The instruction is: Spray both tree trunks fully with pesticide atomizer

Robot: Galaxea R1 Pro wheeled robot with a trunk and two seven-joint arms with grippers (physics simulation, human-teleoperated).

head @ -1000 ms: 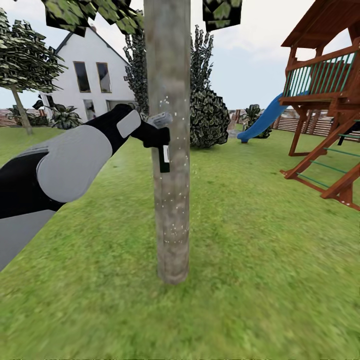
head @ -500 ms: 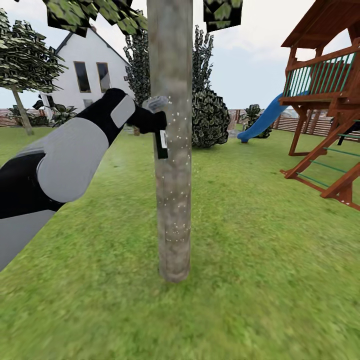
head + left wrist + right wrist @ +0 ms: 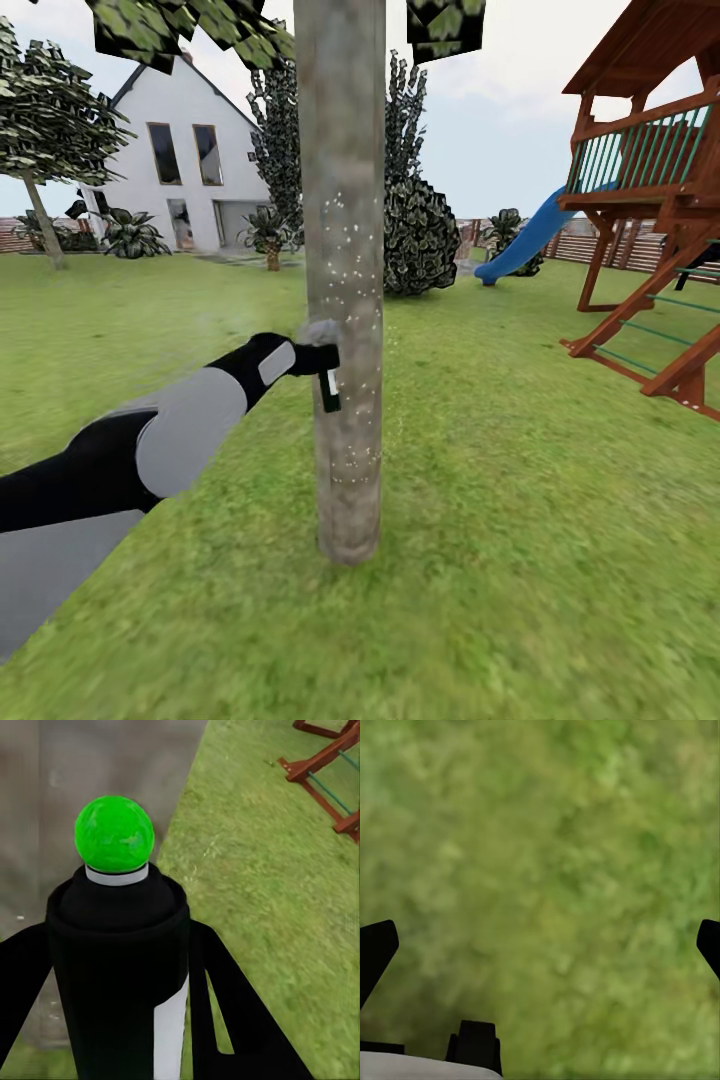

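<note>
My left jaws (image 3: 322, 362) clamp the bottle (image 3: 329, 388) mid-body beside the trunk (image 3: 345, 300) | light, rigid, slick; grip below cap (image 3: 114, 834) | right jaws (image 3: 540, 945) spread, empty

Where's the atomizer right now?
In the head view, the pesticide atomizer sits in the left gripper, close against the left side of the near tree trunk, about mid-height.

A home's back garden is showing here: a green lawn (image 3: 520, 480) is stretching to a white house (image 3: 185, 150), a wooden playset (image 3: 655, 200) with a blue slide (image 3: 525, 240) is standing at the right, and a slatted fence (image 3: 620, 248) is running behind trees.
</note>
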